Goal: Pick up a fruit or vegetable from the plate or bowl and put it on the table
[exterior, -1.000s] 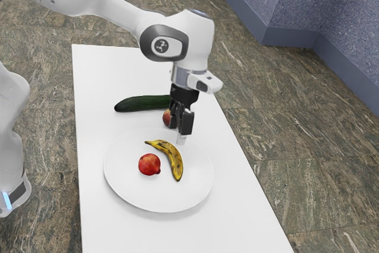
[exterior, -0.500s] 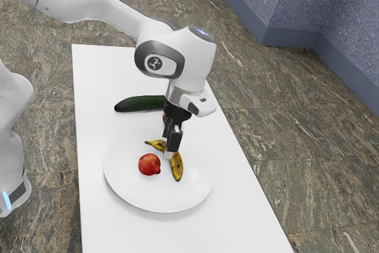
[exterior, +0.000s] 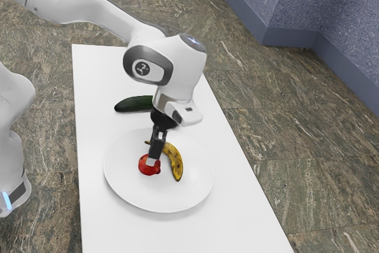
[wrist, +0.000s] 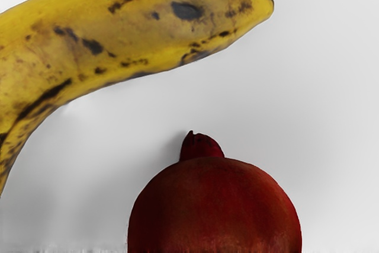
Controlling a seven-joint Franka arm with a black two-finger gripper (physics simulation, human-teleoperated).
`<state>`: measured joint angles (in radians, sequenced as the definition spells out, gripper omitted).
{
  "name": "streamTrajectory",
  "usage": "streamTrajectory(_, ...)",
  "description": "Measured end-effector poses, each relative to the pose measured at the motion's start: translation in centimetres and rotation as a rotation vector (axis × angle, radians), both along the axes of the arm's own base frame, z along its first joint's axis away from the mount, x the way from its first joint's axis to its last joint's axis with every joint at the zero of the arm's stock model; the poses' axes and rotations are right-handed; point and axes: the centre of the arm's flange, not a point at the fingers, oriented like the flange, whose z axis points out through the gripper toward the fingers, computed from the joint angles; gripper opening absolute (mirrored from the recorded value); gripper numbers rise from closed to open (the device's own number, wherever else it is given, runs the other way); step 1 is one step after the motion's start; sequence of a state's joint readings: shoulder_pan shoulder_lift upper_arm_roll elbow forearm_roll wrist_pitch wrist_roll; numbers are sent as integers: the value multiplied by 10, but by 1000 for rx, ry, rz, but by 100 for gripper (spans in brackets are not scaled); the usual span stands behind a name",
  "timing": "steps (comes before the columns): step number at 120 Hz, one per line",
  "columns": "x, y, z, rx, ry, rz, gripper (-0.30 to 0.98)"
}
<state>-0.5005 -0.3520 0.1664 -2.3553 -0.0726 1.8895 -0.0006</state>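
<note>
Gripper [exterior: 152, 161], one, black, low at the pomegranate [wrist: 214, 208]; whether apart or together, I cannot tell. Pomegranate, red, round, resting on the plate [exterior: 116, 185], with banana [wrist: 133, 37], spotted, near but not touching. Likely faults: an off-centre grasp rolling the round fruit; a sideways drift nudging its neighbour.

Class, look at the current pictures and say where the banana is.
The banana lies on the white plate, just to the exterior view's right of the red pomegranate.
</note>
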Motion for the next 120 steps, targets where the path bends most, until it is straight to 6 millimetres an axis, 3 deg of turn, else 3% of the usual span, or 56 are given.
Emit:
streamTrajectory(59,-3,-1,-21,-9,21,-21,69)
streamTrajectory(120,2,-2,-28,-19,-14,-27,69)
